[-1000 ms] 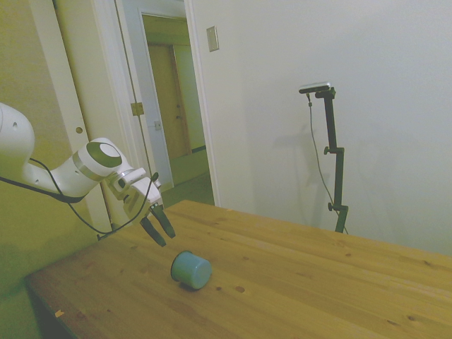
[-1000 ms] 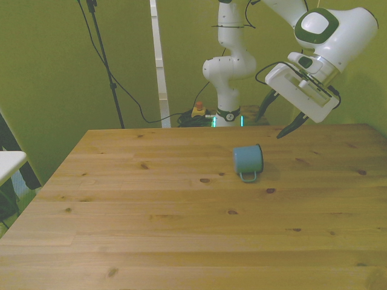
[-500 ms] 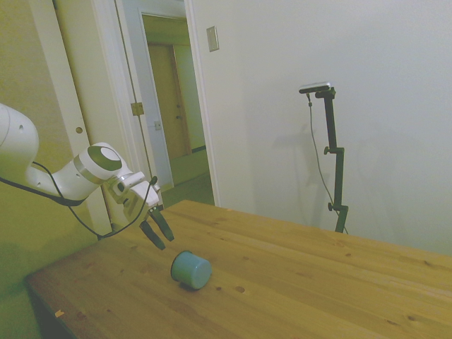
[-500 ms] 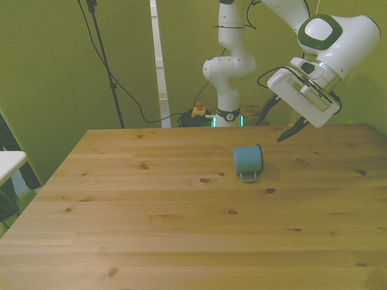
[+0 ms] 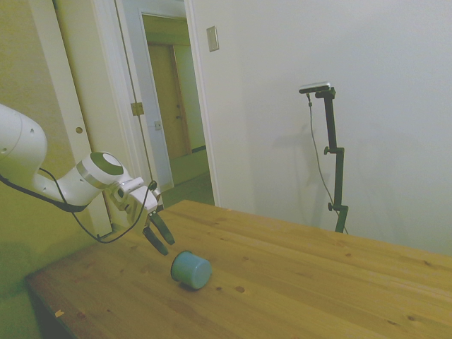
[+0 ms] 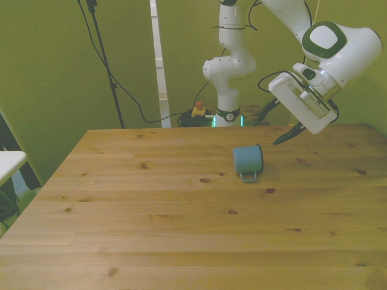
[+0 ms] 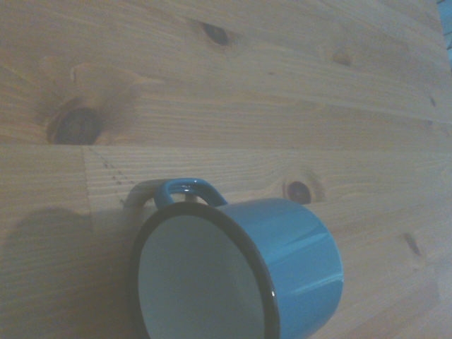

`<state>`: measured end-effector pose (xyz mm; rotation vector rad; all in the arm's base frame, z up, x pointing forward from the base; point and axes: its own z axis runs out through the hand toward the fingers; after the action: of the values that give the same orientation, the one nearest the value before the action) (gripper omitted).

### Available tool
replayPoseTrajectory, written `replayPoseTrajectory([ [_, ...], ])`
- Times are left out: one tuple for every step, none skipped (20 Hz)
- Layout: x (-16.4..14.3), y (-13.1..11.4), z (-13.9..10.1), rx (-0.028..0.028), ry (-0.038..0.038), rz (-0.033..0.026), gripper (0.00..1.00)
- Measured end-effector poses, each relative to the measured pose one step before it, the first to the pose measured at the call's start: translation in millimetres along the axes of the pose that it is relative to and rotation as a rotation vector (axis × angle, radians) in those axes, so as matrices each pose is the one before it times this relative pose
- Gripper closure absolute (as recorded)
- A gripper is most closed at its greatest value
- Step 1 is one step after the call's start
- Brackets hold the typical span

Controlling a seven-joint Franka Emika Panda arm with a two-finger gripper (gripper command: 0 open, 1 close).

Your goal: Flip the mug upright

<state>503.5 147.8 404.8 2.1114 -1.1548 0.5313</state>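
**Gripper barely moved; mug unmoved, on its side**

Since the earlier frames the gripper (image 5: 158, 236) has barely moved. Mug position unchanged.

Mug (image 6: 248, 161) lies on its side on the wooden table (image 6: 181, 223), well in from the edges. Flat base faces the side camera. Handle rests on the wood, on the near side in the front view. Wrist view: open mouth toward the camera, pale inside, thin dark rim, handle (image 7: 182, 191) against the tabletop.

Gripper hangs just above the table, near the mug but not touching it. Fingers (image 5: 163, 229) angled down, a wide gap between them, nothing held.
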Motion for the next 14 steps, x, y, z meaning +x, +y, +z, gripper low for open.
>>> replayPoseTrajectory([
  [-0.67, -2.02, 1.68, -0.00522, 0.00516, 0.00334, 0.00],
  [-0.47, -2.10, 1.83, -0.00488, 0.00426, 0.00357, 0.00],
  [-0.61, -2.23, 2.19, -0.00389, 0.00308, 0.00264, 0.00],
  [-0.58, -2.38, 2.24, -0.00351, 0.00053, 0.00309, 0.00],
  [-0.44, -2.80, 2.12, -0.00314, -0.00018, 0.00203, 0.00],
  [-0.77, -3.24, 2.59, -0.00424, -0.00195, -0.00015, 0.00],
  [-1.04, -3.66, 2.83, -0.00437, -0.00140, -0.00081, 0.00],
  [-1.22, -3.42, 3.43, -0.00532, 0.00255, -0.00202, 0.00],
  [-0.97, -3.37, 3.60, -0.00500, 0.00578, -0.00123, 0.00],
  [-0.88, -2.87, 3.67, -0.00561, 0.00148, -0.00181, 0.00],
  [0.12, -2.61, 3.51, -0.00553, -0.00070, -0.00055, 0.00],
  [0.67, -1.77, 3.03, -0.00476, 0.00065, -0.00006, 0.00],
  [1.13, -1.13, 3.04, -0.00488, 0.00113, 0.00081, 0.00],
  [1.58, -0.44, 2.47, -0.00358, 0.00288, 0.00139, 0.00],
])
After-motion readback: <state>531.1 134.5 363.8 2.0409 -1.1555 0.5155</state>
